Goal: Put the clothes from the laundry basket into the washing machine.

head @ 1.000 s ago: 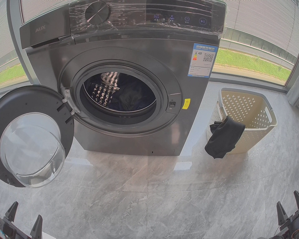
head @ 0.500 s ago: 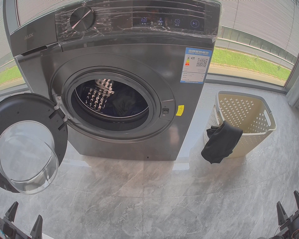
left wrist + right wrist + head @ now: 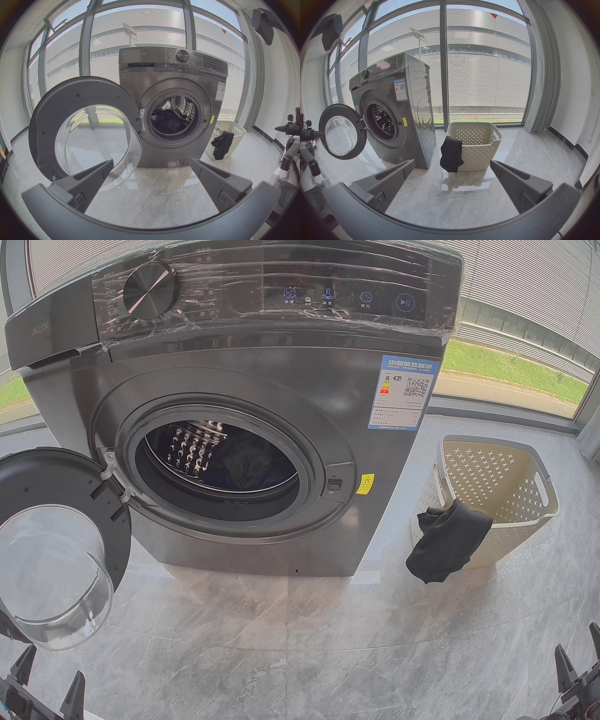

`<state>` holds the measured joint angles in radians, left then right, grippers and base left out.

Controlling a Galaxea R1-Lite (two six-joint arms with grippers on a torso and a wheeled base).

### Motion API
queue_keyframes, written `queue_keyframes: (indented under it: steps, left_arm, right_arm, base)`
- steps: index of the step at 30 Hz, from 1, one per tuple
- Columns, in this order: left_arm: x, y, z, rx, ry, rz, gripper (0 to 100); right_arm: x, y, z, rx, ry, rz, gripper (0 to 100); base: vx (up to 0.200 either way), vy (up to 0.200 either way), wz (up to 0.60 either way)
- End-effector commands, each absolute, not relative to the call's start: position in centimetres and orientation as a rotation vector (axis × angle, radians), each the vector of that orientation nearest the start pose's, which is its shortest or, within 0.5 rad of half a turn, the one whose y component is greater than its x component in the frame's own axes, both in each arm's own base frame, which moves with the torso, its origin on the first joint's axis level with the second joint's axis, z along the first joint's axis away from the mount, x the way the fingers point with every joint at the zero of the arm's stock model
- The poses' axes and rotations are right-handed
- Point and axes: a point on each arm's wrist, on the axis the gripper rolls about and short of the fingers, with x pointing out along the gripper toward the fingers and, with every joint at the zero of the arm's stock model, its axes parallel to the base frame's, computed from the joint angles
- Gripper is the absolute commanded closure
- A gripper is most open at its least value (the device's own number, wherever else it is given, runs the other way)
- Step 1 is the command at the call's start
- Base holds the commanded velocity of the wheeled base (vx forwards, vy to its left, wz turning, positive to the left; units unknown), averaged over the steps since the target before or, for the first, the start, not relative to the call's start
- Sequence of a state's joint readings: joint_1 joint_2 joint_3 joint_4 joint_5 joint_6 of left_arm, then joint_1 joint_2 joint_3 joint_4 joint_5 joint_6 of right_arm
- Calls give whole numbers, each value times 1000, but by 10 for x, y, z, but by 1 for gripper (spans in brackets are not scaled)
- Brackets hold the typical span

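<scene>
Step, I judge: fetch garment. Black garment [image 3: 449, 543] draped over laundry basket [image 3: 494, 474] rim, right of head frame. Washing machine [image 3: 350, 390] centre, door [image 3: 62, 484] open lower left. My left jaws and right jaws spread, empty, bottom corners. Next: reach right, pinch cloth at rim

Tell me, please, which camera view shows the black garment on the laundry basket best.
The head view: the black garment is largest, draped over the laundry basket's rim and down its outer wall. The right wrist view shows it smaller, face-on; the left wrist view shows it small and far off.
</scene>
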<state>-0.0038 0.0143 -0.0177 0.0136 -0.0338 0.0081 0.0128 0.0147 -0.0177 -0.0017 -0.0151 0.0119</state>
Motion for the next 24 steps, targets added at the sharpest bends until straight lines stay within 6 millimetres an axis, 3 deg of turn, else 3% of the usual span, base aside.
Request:
queue_keyframes:
  steps: [1, 21, 24]
  left_arm:
    - [-23, -1, 75, 7, 12, -37, 0]
    - [-23, -1, 75, 7, 12, -40, 0]
    - [-23, -1, 75, 8, 11, -38, 0]
  right_arm:
    - [-23, -1, 76, 12, -2, -2, 0]
    - [-23, -1, 76, 12, -2, -2, 0]
    - [-23, -1, 76, 12, -2, -2, 0]
  base:
    - [0, -200, 0]
    - [0, -200, 0]
    - [0, 0, 0]
